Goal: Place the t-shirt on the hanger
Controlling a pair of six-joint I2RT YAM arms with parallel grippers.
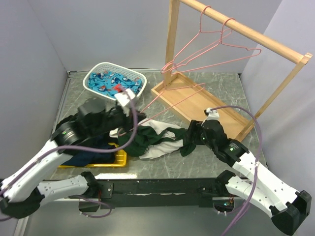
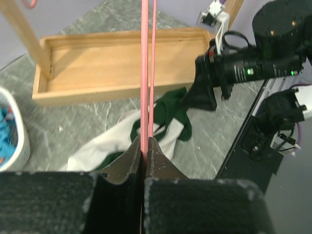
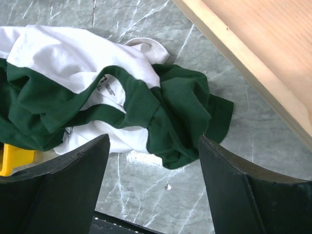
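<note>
Overhead, the t-shirt (image 1: 156, 139) lies crumpled on the grey worktop (image 1: 221, 83) between the two arms, its white body and dark green sleeves bunched together, with its left end beside a yellow tray (image 1: 109, 161). The left tool (image 1: 134, 119) pinches the near end of a pink wire hanger (image 1: 170, 100), which slants away from it toward the wooden base tray (image 1: 194, 101) of the rail frame (image 1: 236, 28). Two more pink hangers (image 1: 212, 40) hang on that rail, and a white basket (image 1: 116, 73) of blue patterned cloth sits at the far left. The right tool (image 1: 193, 133) sits low at the shirt's right end. From the left wrist, the left tool (image 2: 145, 146) has its fingers pressed together on the hanger (image 2: 145, 73), whose two pink wires run straight up the view over the t-shirt (image 2: 105, 146) and the wooden base tray (image 2: 122, 58). From the right wrist, the right tool (image 3: 153, 148) is spread wide with nothing between its fingers, poised over the t-shirt (image 3: 63, 58) near its green collar and a folded green sleeve; whether it touches the cloth I cannot tell.
</note>
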